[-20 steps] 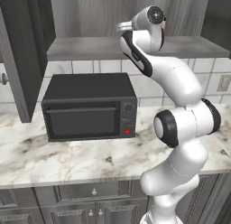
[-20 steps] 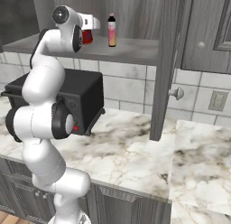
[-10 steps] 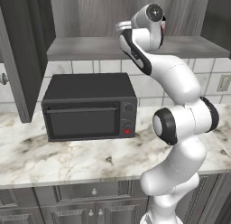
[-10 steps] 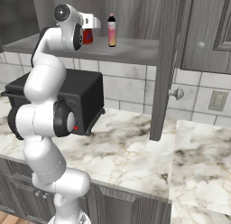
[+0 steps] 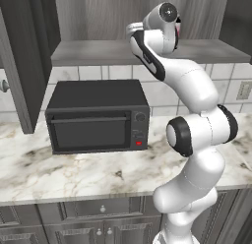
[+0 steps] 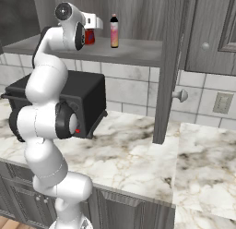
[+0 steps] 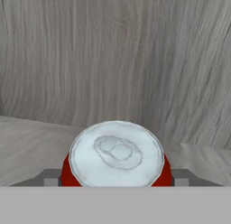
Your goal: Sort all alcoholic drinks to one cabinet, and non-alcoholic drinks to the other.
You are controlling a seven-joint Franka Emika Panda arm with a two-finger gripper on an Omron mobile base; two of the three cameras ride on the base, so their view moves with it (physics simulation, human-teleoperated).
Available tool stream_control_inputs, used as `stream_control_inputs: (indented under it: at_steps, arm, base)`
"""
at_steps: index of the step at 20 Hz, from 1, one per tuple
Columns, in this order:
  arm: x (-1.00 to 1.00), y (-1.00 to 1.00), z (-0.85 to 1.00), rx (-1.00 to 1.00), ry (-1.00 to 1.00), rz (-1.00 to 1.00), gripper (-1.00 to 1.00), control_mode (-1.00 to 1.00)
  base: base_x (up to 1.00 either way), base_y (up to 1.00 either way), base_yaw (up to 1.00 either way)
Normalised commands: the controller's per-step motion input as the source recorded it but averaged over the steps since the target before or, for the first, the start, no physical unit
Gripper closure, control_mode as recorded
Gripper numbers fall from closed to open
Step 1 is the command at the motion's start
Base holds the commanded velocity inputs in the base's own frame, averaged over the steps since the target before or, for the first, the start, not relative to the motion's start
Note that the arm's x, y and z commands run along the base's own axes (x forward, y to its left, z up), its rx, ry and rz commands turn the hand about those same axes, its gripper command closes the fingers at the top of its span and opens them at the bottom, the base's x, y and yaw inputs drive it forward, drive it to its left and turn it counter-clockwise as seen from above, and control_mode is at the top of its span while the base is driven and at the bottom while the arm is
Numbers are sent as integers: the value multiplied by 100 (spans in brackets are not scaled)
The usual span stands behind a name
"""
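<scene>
Grey wood-grain wall cabinet [image 6: 138,50] standing open above marble counter [image 6: 138,163]. Short red soda can [image 6: 90,37], silver top, sitting upright on shelf; small pink black-capped bottle [image 6: 114,32] just beside. Gripper [image 6: 92,33] straddling can, fingers spread wide.

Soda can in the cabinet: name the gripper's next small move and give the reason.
Probably back the gripper straight out. The red soda can stands upright on the cabinet shelf beside the pink bottle, and the jaws look wide, not squeezing it.
</scene>
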Motion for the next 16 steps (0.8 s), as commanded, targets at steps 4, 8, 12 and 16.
stream_control_inputs:
  at_steps: [4, 8, 12, 16]
  arm:
    - [10, 0, -18, 0, 0, 0, -100, -100]
    - [6, 0, -16, 0, 0, 0, -100, -100]
    - [6, 0, -12, 0, 0, 0, -100, -100]
    - [4, 0, -5, 0, 0, 0, -100, -100]
  base:
    - [0, 0, 0]
    - [0, 0, 0]
    - [0, 0, 0]
    - [0, 0, 0]
